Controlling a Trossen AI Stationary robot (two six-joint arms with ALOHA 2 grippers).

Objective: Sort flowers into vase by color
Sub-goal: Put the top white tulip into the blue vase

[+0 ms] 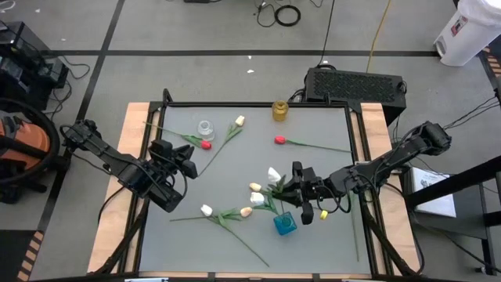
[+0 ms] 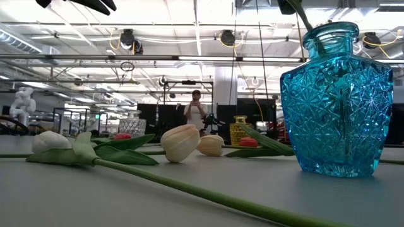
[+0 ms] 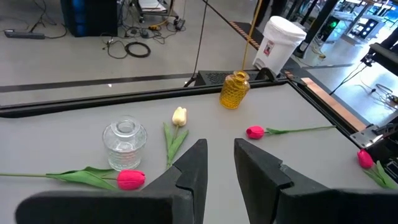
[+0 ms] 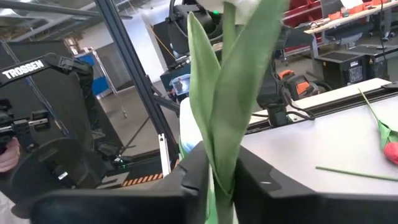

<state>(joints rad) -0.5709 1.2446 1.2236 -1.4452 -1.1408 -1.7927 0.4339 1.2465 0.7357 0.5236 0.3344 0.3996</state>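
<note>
While I hold the left gripper (image 1: pixel 186 163) idle at the left side of the table, its fingers (image 3: pixel 194 168) stand partly apart with nothing between them. Ahead of it I see a clear ribbed glass vase (image 3: pixel 125 144) with a red-headed tulip (image 3: pixel 129 179) lying just beside it, a cream-headed tulip (image 3: pixel 178 116) a little further on, and an amber glass vase (image 3: pixel 234 89) at the far edge. Another red tulip (image 1: pixel 279 140) lies beyond, well apart from both grippers.

Further right, loose pale tulips (image 1: pixel 227 212) lie on the table, near the right gripper (image 1: pixel 296 185). That gripper sits over the blue cut-glass vase (image 1: pixel 285 224), and its fingers (image 4: pixel 198 169) pinch the green leaves and stem of a white tulip (image 4: pixel 225 87). This flower's stem reaches down into the vase neck.

My assessment: the flowers are light, soft and springy, the stems thin and likely to slip or bend. The best hold is on the stem below the head, clear of the leaves. The glass vase looks heavy enough to stand, but a sideways pull on the stem could tip it.
</note>
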